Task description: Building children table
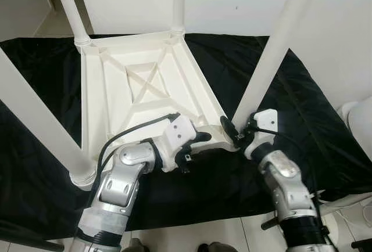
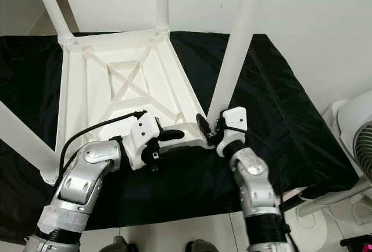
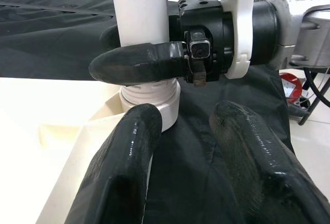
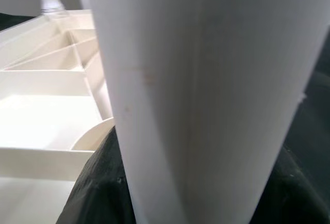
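Table top [image 1: 145, 83] is lying upside down on a black cloth [image 1: 325, 124] in the head views, ribs facing up, four white legs rising out of frame. Right gripper [image 1: 232, 130] is clamping the near right leg [image 1: 267, 60] at its base. Left gripper [image 3: 180, 146] is hovering with jaws parted at the socket in the left wrist view. Right wrist view is showing that leg blurred, too close for detail.

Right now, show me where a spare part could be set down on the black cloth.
Free: black cloth right of the right pincer, toward the fan; also beyond the tabletop. Crowded: near corner, where both pincers meet the leg.
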